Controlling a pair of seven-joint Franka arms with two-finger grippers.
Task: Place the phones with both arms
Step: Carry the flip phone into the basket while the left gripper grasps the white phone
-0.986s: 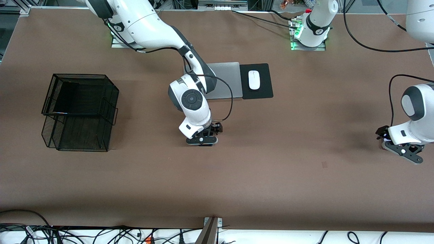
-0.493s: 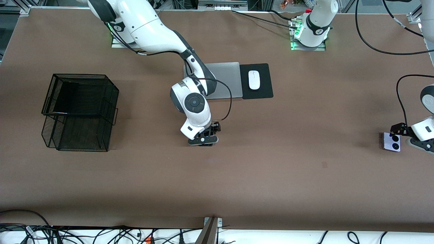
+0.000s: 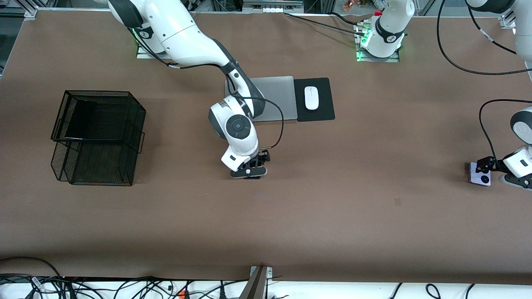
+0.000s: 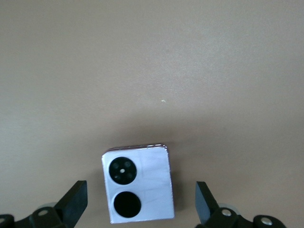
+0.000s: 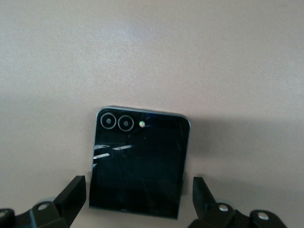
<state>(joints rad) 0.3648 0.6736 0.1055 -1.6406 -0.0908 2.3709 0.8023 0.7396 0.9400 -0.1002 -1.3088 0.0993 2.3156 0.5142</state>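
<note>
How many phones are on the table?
2. The lilac-white phone lies at the left arm's end of the table, under the open left end effector. The black phone lies mid-table, under the open right end effector. Others may be hidden.

Brown table surface (image 3: 332, 216) filling the frame; tangled black cables (image 3: 104, 288) on a white strip along the lower edge; metal framing (image 3: 272, 5) at top centre.
</note>
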